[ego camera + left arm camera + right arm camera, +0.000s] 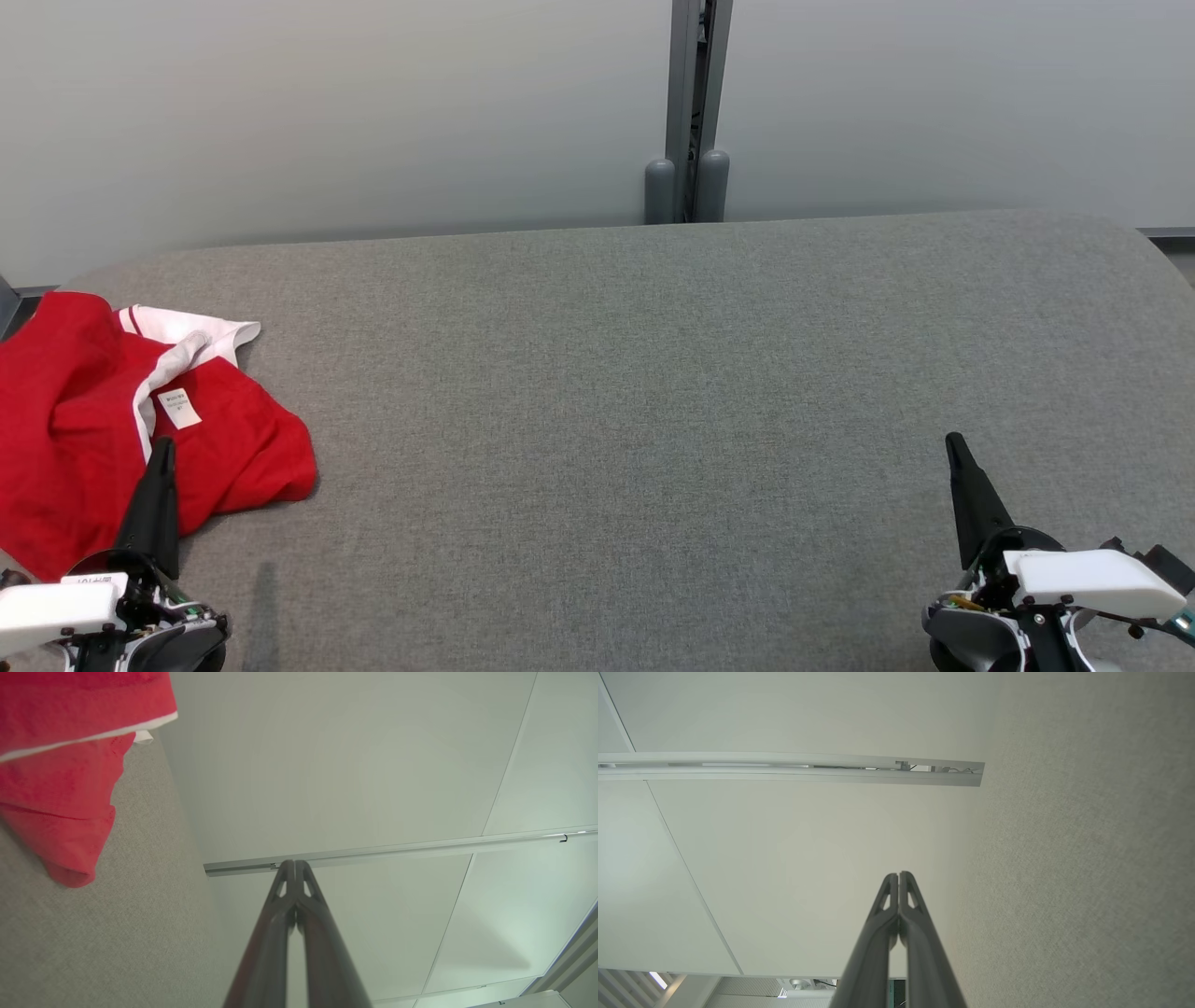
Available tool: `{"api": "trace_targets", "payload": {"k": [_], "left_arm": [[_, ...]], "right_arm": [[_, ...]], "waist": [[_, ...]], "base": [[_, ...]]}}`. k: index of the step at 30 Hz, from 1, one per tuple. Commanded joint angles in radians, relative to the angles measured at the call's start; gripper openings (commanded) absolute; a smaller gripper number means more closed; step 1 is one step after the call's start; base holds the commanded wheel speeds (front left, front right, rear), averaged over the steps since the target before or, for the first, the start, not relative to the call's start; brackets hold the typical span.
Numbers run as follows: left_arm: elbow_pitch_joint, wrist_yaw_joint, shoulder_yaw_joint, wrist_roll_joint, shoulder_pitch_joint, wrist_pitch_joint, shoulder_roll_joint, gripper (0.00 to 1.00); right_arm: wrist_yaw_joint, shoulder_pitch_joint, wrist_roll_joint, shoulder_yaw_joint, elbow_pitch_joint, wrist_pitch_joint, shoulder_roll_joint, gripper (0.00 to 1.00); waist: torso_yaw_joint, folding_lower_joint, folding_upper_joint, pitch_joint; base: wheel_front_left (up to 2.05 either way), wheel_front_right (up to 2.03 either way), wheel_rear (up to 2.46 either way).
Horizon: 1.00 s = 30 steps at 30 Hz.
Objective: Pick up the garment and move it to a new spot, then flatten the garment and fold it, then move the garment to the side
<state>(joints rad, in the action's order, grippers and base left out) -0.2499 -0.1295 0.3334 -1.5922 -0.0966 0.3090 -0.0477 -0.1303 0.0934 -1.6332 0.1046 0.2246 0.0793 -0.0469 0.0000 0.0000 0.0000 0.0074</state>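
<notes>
Overview from the head camera: a crumpled red knit garment with white collar trim (84, 429) lies at the far left of a grey fabric-covered tabletop (653, 420), its left part cut off by the frame edge. A small white sewn-in label (178, 408) faces up beside the collar. The left claw (163, 448) enters at the lower left with its two long dark fingers pressed together. They overlap the garment's near edge in this view, but whether they touch the cloth cannot be told. The right claw (954, 444) sits at the lower right, well apart from the garment, with its fingers likewise pressed together and nothing between them. Behind the tabletop stand pale grey wall panels (327, 112), joined by a grey metal post (691, 112).

Left wrist view: the left claw (294, 865) points toward the wall panels (327, 765), its jaws fully closed and empty. The garment (60, 765) occupies the upper left corner, resting on the tabletop (117, 933) and clear of the fingers. The post appears here as a silvery rail (397, 851) crossing behind the fingertips.

Right wrist view: the right claw (899, 877) is also fully closed and holds nothing. Bare tabletop (1087, 882) covers the right side of the frame, and the wall panels (808, 858) and the rail (794, 767) cover the left.
</notes>
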Motion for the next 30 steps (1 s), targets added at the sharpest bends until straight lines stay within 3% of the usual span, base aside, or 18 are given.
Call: {"api": "trace_targets", "payload": {"k": [1, 30], "left_arm": [[0.003, -0.002, 0.001, 0.002, -0.016, 0.003, -0.005, 0.0], [0.003, -0.002, 0.001, 0.002, -0.016, 0.003, -0.005, 0.0]], "right_arm": [[-0.001, 0.007, -0.002, -0.002, 0.0, -0.003, -0.006, 0.0], [-0.001, 0.007, -0.002, -0.002, 0.0, -0.003, -0.006, 0.0]], "waist": [[0.0, 0.0, 0.0, 0.0], [0.0, 0.0, 0.0, 0.0]], "base": [[0.0, 0.0, 0.0], [0.0, 0.0, 0.0]]}}
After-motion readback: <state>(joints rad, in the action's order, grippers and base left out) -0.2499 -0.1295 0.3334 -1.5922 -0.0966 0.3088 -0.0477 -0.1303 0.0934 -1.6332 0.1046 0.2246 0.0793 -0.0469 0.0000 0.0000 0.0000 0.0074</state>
